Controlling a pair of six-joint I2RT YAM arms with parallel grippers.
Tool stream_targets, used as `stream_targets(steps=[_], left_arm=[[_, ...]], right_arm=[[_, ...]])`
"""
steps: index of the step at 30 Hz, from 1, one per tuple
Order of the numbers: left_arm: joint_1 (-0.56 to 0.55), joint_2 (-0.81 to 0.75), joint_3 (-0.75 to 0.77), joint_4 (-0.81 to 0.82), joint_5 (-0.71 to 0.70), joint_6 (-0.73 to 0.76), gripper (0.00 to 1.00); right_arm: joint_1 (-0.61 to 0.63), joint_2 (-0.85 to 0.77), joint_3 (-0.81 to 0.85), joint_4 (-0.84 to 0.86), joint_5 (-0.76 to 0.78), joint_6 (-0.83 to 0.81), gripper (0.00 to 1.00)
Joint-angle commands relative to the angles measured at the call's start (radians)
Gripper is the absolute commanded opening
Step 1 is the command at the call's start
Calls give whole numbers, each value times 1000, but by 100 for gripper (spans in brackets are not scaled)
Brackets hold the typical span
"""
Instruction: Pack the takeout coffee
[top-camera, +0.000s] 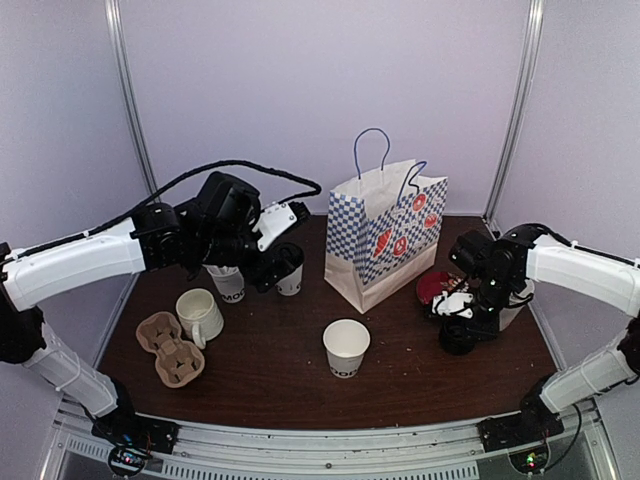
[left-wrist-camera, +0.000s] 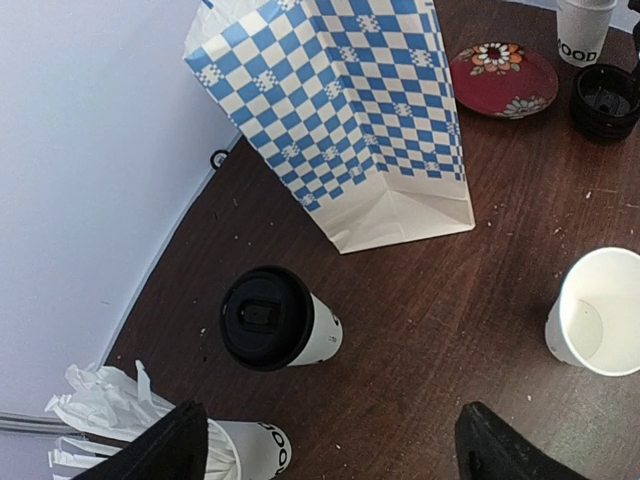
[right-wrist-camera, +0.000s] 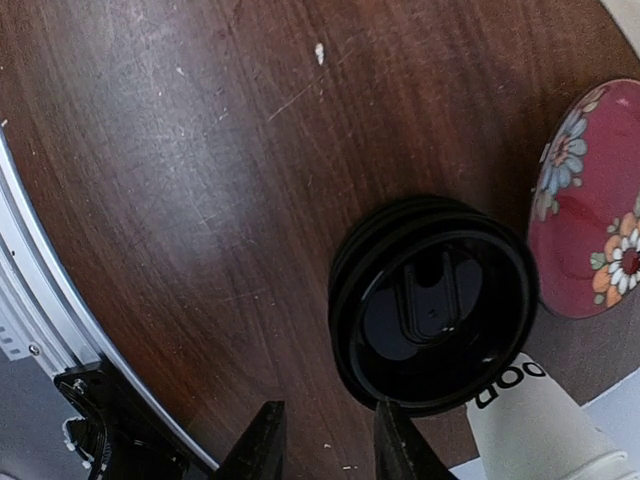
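Left gripper (left-wrist-camera: 325, 450) gapes beside lidded cup (left-wrist-camera: 275, 318), bare table (left-wrist-camera: 430, 330) reaching the bag (left-wrist-camera: 340, 110)

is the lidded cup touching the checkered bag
Apart. The left wrist view shows a strip of table between the lidded cup and the bag.

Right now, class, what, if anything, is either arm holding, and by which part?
Nothing is held. The left jaws stand wide open near the lidded cup. The right jaws, narrow but apart, show bare table between them, beside the black lids.
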Motion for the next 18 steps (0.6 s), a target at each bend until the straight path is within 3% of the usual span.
stream_targets(steps=[1, 8, 18], left_arm=[[-4, -56, -18, 41, -6, 18, 89], [-4, -86, -42, 40, -25, 41, 91], [-4, -84, -49, 47, -27, 46, 91]], right_arm=[[-5, 38, -24, 7, 37, -22, 39], [-4, 101, 0, 16, 45, -30, 43], [-5, 140, -18, 65, 65, -26, 41]])
